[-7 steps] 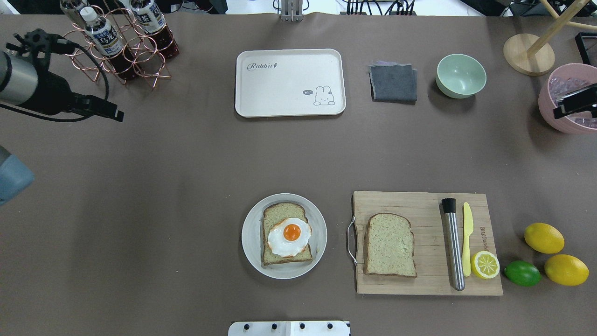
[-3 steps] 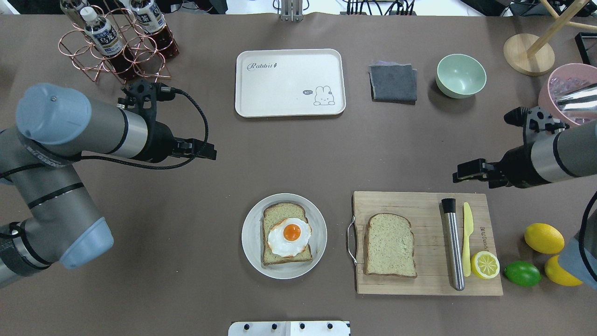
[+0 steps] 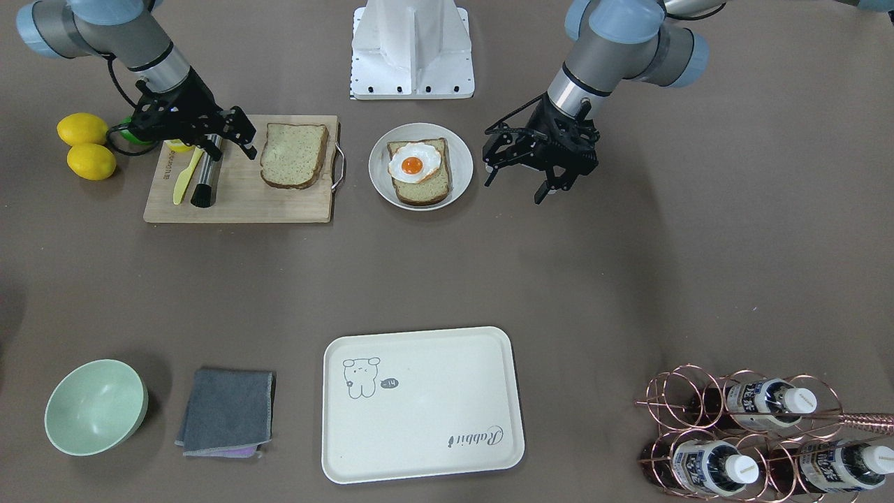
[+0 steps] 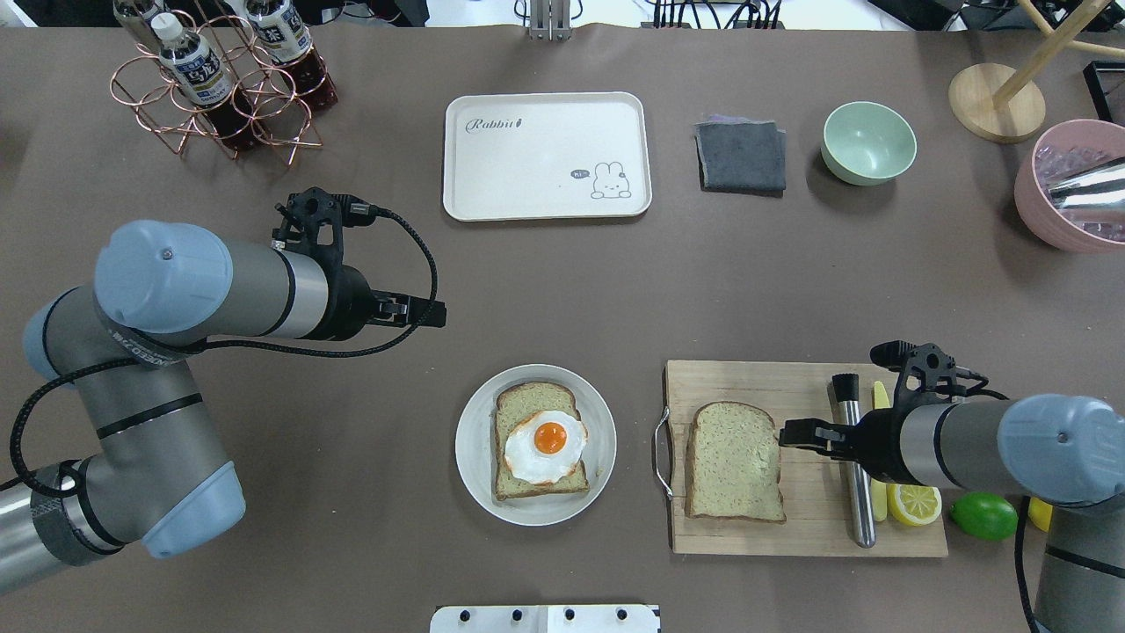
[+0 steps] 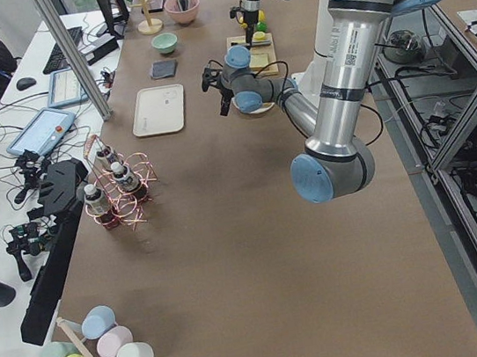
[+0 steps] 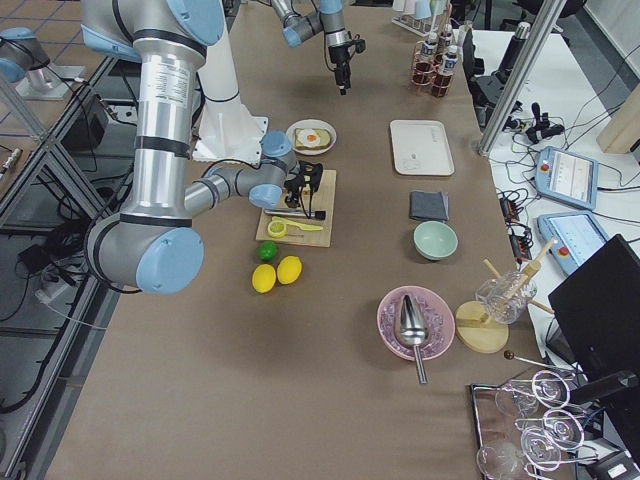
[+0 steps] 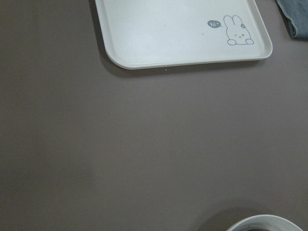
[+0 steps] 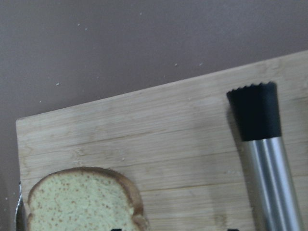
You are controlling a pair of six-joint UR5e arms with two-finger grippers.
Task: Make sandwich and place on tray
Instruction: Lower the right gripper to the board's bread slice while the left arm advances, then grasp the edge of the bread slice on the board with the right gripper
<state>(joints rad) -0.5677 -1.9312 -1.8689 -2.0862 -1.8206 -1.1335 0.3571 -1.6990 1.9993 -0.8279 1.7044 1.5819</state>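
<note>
Step judged: top slice to be picked up for stacking. Nothing is gripped yet.

The loose bread slice (image 4: 735,462) is lying flat on the wooden cutting board (image 4: 791,538), rounded crown pointed away from the robot, so its long axis runs near–far. The right gripper (image 4: 785,433) is held above the board, just at that slice's edge on the robot's right, level with its far half. The slice is thus found to the robot's left of the fingertips and slightly nearer the robot. Its fingers are seen spread apart in the front-facing view, nothing between them. A steel rod with black tip (image 4: 858,519) is lying on the board beside the slice, parallel to it and partly under the right wrist – a possible snag if the wrist is lowered.

The other bread slice (image 4: 530,400) is set on the round grey plate (image 4: 471,440), with the fried egg (image 4: 547,447) on top, yolk up. The left gripper (image 3: 513,187) is held over bare table, off the plate's far-left side, apart from the rim, with fingers spread and empty.

The right arm is clearly nearer the loose slice; the left arm is nearer the plate. A short shift toward the robot's left is judged enough to bring the fingers over the slice.

The tray (image 4: 545,158) is sitting at the far side of the table, well apart from both slices, with no food on it.
</note>
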